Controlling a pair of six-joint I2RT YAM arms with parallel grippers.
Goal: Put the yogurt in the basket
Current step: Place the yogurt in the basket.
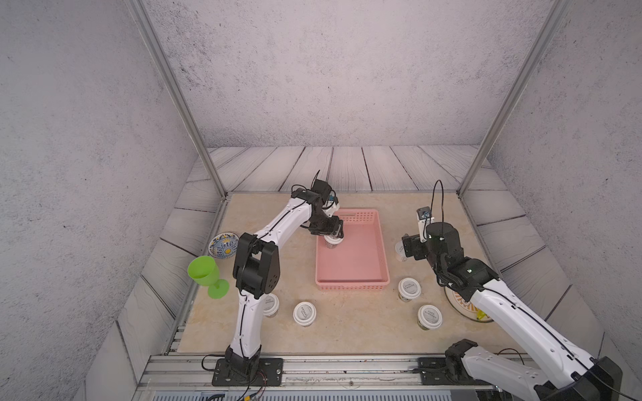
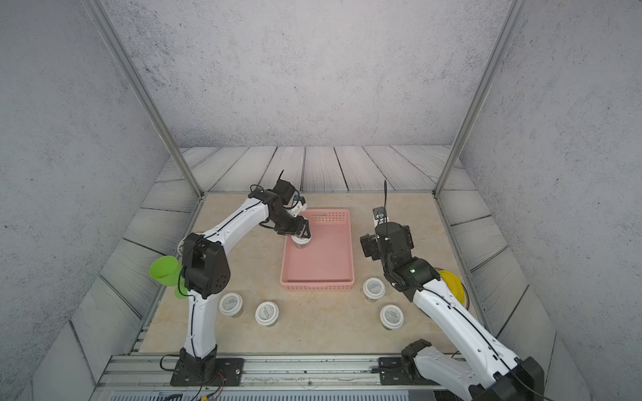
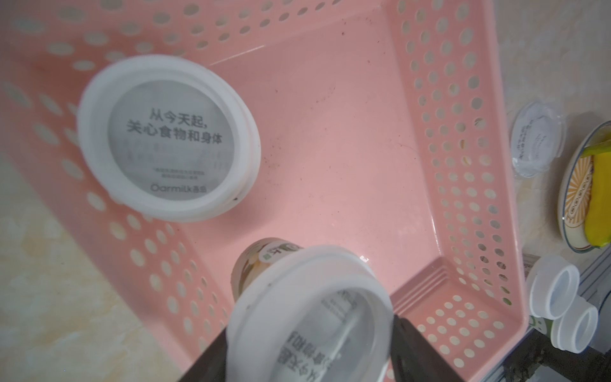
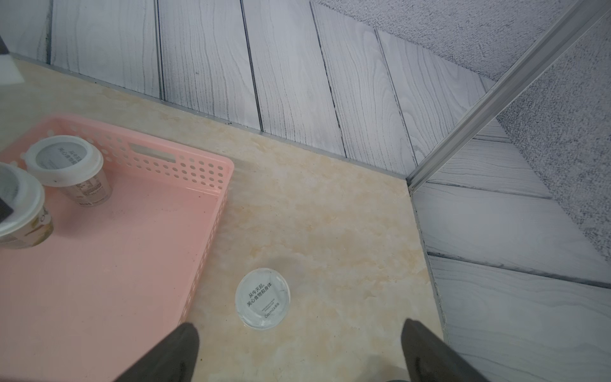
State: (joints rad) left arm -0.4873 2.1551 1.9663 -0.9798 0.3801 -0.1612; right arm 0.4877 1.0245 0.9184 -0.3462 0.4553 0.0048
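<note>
Beige table [image 1: 347, 326], pink basket [image 1: 351, 286], yogurt cups [image 1: 304, 313] (white-lidded)

In both top views I see the basket [image 1: 352, 258] floor bare through centre frame. My left arm [image 1: 281, 222] and two yogurt cups [image 4: 64, 158] block its upper left corner.

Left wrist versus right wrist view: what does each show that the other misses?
Only left wrist: a plate bearing something yellow, and two yogurt cups outside the basket. Only right wrist: the open right gripper and the planked wall. Both: the basket, a standing yogurt inside it, a held yogurt in the shut left gripper, a lone clear lid beside the basket.
</note>
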